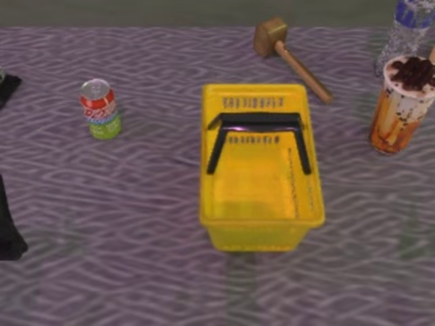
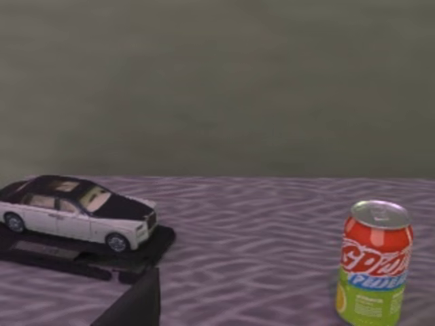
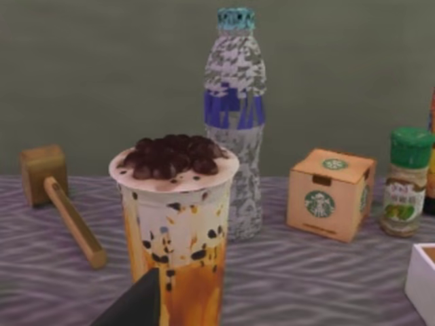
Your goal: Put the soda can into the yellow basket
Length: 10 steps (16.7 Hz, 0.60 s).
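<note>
The purple patterned table (image 1: 136, 272) carries the yellow basket (image 1: 262, 231) at its middle, black handle (image 1: 258, 122) folded across the opening. Right of the basket stands a bubble-tea cup (image 1: 401, 105), with a clear plastic bottle (image 1: 406, 30) behind it. A wooden mallet (image 1: 289, 54) lies beyond the basket. The soda can (image 1: 100, 109) stands upright well left of the basket, apart from it. A model car (image 2: 75, 210) sits farther left. Whether either claw is released or clenched, I cannot tell.
</note>
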### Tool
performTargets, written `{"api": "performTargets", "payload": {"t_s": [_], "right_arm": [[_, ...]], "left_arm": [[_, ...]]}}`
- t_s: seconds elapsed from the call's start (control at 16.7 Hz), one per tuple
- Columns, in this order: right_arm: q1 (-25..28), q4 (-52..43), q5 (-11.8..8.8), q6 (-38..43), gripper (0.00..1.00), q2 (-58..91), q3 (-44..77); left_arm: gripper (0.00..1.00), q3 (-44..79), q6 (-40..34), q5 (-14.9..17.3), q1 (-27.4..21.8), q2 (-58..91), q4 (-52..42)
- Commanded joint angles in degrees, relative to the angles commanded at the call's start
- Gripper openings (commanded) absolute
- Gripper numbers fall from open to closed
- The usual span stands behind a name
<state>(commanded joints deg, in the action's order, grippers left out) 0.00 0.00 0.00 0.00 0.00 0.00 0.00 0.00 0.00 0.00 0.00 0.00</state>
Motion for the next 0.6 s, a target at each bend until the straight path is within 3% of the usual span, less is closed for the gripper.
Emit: {"api": "performTargets", "payload": {"t_s": [0.3,0.6], "right_arm": [[0.00,0.00,0.00,0.00,1.00,0.00,0.00],[0.00,0.00,0.00,0.00,1.00,0.00,0.00]], "left_arm": [[1.00,2.95,0.88,0.52,-0.72,2.82,-1.84],[1.00,18.67,4.93,1.96,-3.13,17.55,-11.48]]}}
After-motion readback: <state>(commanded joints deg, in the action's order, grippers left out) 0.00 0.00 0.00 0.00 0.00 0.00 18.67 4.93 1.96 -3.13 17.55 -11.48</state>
